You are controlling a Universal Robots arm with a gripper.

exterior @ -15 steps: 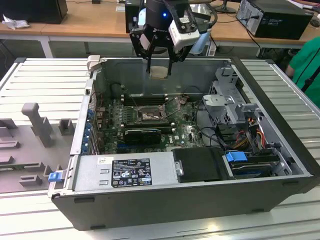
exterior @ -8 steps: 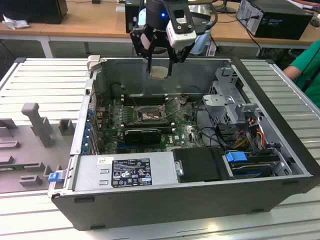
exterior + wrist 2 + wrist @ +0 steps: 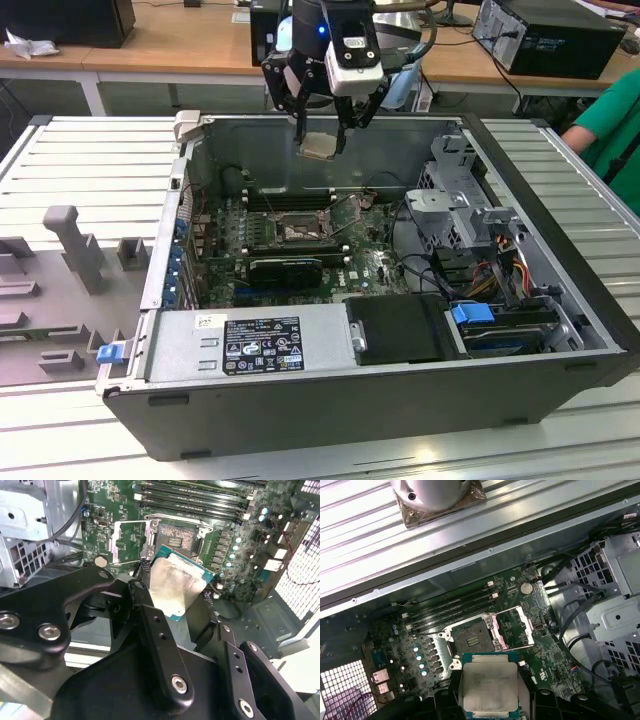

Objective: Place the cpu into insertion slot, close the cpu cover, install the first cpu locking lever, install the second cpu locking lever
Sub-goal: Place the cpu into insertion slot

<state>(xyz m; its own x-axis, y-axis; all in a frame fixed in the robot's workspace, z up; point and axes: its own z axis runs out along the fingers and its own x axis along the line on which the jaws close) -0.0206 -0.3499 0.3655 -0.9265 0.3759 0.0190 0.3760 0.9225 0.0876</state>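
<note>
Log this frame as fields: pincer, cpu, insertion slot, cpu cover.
pincer: shut on the cpu, above the open computer case
cpu: held in the air, not in the insertion slot
insertion slot: empty, pin field exposed
cpu cover: open, beside the slot

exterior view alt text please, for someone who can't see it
A robot gripper holds the cpu above an open computer case lying on its side. The insertion slot lies on the green motherboard below.
</note>
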